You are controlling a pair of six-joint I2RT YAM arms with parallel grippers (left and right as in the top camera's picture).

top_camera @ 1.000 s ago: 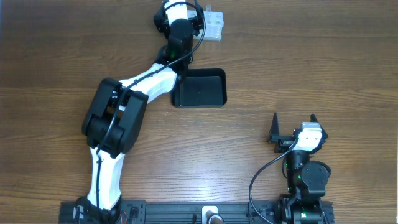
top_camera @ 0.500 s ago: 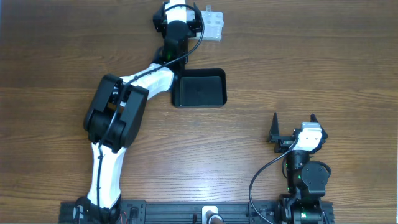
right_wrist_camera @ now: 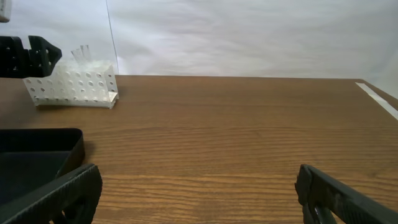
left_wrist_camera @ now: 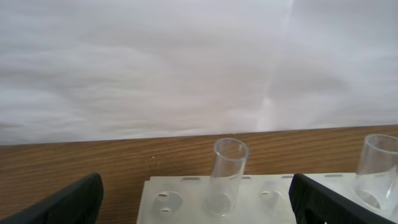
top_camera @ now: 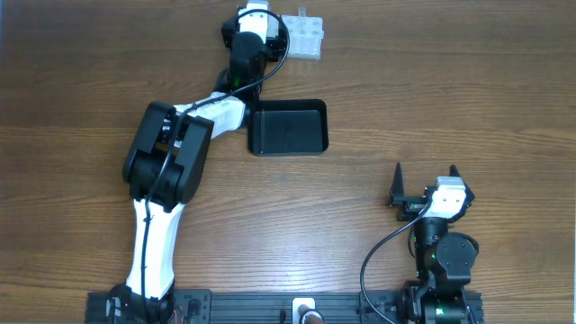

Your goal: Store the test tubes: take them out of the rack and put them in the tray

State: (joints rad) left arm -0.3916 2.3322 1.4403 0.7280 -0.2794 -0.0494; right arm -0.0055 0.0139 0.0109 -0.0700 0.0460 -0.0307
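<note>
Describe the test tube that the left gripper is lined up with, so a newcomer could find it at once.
Start at the wooden table and find the white rack at its far edge, beyond the black tray. A clear test tube stands upright in it, straight ahead of the open left gripper. The other tube stands off to the side, past one finger.

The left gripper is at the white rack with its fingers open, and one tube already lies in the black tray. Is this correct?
Not quite. The tray holds no tube: the top view shows its bare black floor. The tubes stand in the rack, as the left wrist view shows. The rest is right: the left gripper is at the rack, fingers open.
</note>
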